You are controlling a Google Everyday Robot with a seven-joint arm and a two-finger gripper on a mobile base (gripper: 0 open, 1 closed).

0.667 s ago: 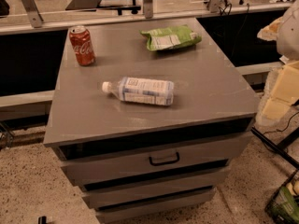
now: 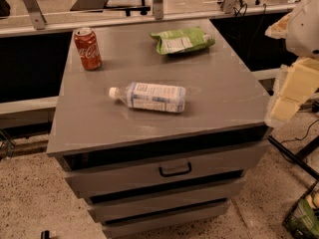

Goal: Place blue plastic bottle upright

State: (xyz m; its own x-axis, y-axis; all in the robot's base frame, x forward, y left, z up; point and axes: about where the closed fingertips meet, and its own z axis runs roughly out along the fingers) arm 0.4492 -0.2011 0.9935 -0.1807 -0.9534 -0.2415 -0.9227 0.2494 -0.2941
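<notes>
On the grey cabinet top (image 2: 224,98), the blue plastic bottle (image 2: 152,97) lies flat, well left of the gripper (image 2: 291,91), its long axis pointing toward it; the gripper is open.

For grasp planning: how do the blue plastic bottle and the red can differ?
The blue plastic bottle lies on its side, cap pointing left; the red can stands upright. The bottle is clear with a pale label; the can is opaque red. Both rest on the grey cabinet top. The tool is beyond its right edge, touching neither.
</notes>
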